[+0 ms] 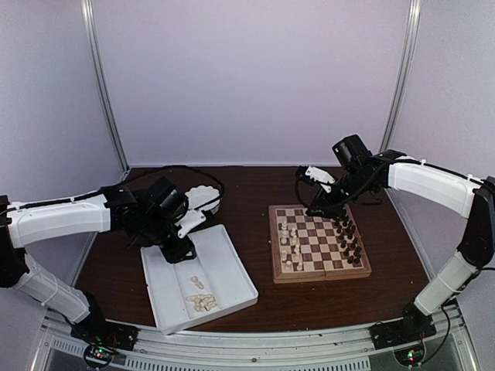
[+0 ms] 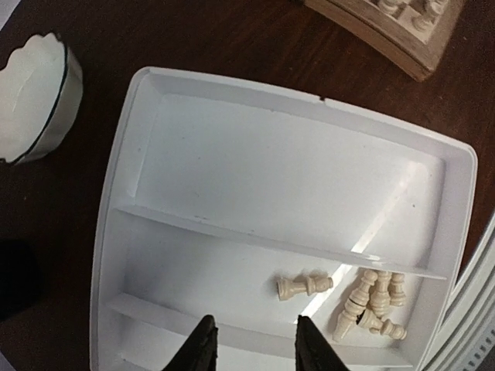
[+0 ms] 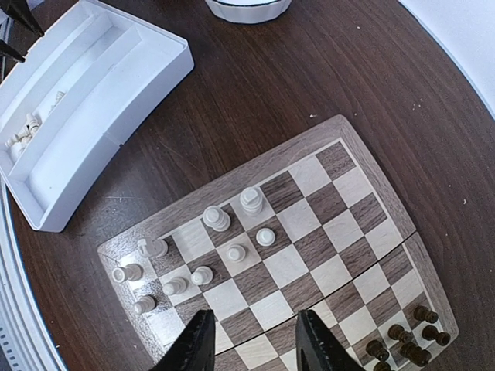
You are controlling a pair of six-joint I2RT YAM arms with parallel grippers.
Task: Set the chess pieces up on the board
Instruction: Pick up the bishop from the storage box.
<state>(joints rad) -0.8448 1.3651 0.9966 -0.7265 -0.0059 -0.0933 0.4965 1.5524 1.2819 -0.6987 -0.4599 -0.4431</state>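
Observation:
The board lies right of centre; in the right wrist view it fills the lower part of the frame. Several cream chess pieces stand along one side of the board, and dark ones cluster at the opposite side. My right gripper hangs open over the board with nothing between its fingers; it also shows in the top view. My left gripper is open and empty over the white tray. A lone cream piece lies just beyond its fingertips. A small pile of cream pieces lies to the right.
The divided white tray sits left of the board with cream pieces at its near end. A white scalloped bowl stands behind the tray on the dark wooden table. Grey walls close in the back and sides.

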